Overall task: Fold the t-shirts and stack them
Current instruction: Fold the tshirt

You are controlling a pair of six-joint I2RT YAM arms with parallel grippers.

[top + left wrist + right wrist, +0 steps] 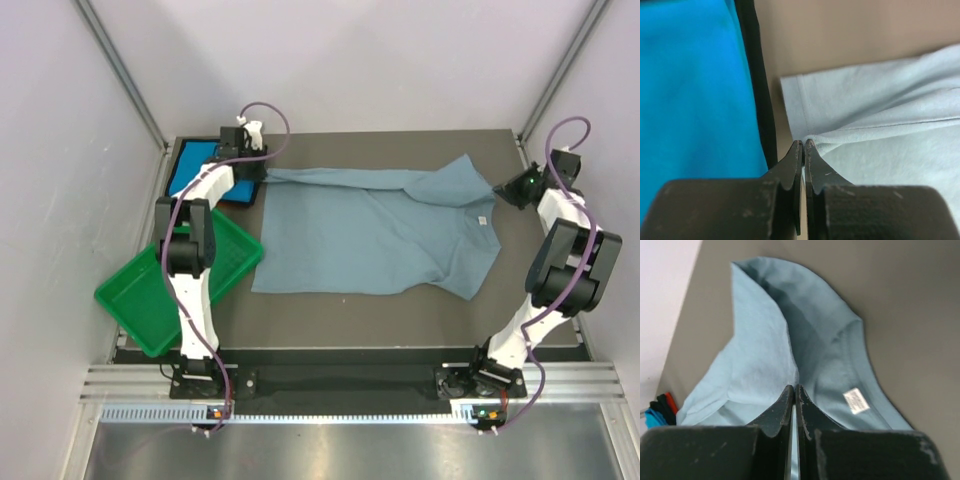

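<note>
My left claw (804, 145) and right claw (793, 388) clench the far edge of the grey tee (370, 235) (light, limp cloth, likely to sag and slip), so corner holds seem best.

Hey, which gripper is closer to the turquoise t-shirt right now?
Left. The left gripper pinches the grey-blue t-shirt right beside the turquoise t-shirt; the right gripper pinches that same shirt at its opposite end, well away.

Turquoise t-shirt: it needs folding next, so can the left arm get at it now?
Likely yes for reach: the turquoise t-shirt lies right beside the left end effector. But that end effector is shut on the grey-blue t-shirt.
</note>
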